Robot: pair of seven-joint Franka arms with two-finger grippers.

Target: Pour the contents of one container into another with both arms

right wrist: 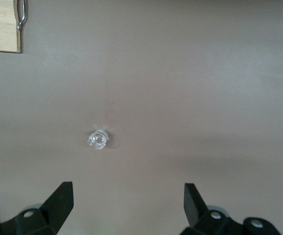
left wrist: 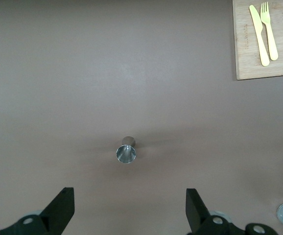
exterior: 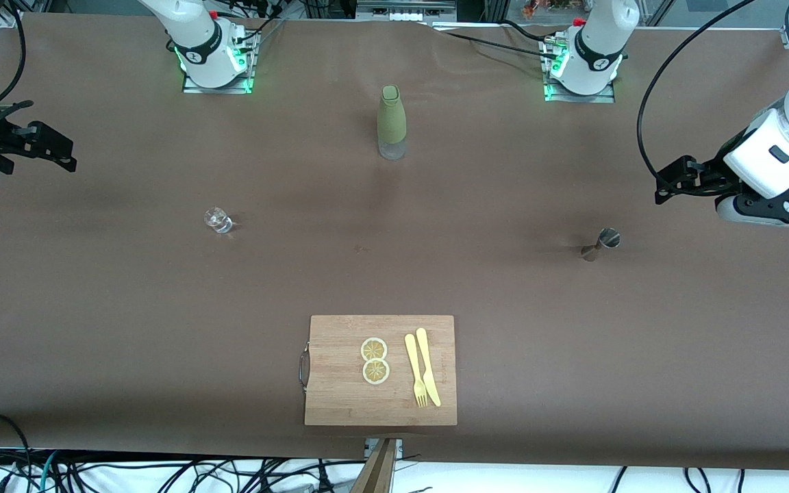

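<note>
Two grippers, left (exterior: 668, 186) and right (exterior: 52, 147), hovering wide-jawed, holding nothing. Standing upright on table (exterior: 93, 308): jigger (exterior: 603, 243) nearest left, glass cup (exterior: 217, 220) nearest right.

Brown-covered table (exterior: 161, 308) with black cables (exterior: 161, 472) along its near edge.

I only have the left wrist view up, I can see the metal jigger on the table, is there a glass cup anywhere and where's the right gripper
Observer: Yes. The glass cup stands upright toward the right arm's end of the table.
Operator: And the right gripper?
Observer: The right gripper hangs open above that cup, holding nothing.
Operator: Anything between cup and jigger?
Observer: An olive-green bottle stands farther from the front camera than the jigger; the left gripper is open too.
</note>
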